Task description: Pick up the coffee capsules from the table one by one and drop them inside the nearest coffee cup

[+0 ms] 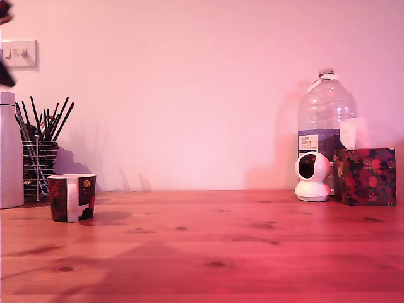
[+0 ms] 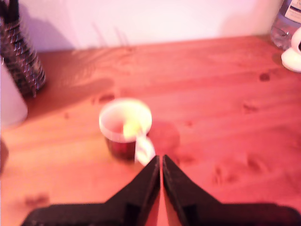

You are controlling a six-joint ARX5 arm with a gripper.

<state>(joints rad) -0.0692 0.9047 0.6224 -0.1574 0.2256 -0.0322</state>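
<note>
I am looking down through the wrist view at my hand (image 2: pixel 161 162), and its two dark fingers (image 2: pixel 146 181) are pressing together at the tips, clenched, with only a thin slit between them and nothing gripped there. The hand is hanging above the counter (image 2: pixel 225 108), well above and short of the coffee cup (image 2: pixel 124 127), whose white rim is facing up at me. Inside the cup a pale yellowish shape (image 2: pixel 133 126) is lying against the wall; the picture is too blurred for me to say whether it is one of the coffee capsules. The cup's white handle (image 2: pixel 144 149) is pointing towards my fingertips.

In the exterior view the coffee cup (image 1: pixel 72 197) is standing upright on the counter (image 1: pixel 221 246) towards that view's left, its dark floral side and white handle facing the camera. Behind it, further to the exterior view's left, I am seeing a wire holder of dark sticks (image 1: pixel 39 154) and a tall white cylinder (image 1: pixel 9 151). Well apart, at the exterior view's right, a water bottle (image 1: pixel 326 120), a small white camera (image 1: pixel 312 177) and a floral tissue box (image 1: pixel 366 175) are sitting against the wall. In that view only a dark scrap of the arm is showing at the upper left edge.
</note>
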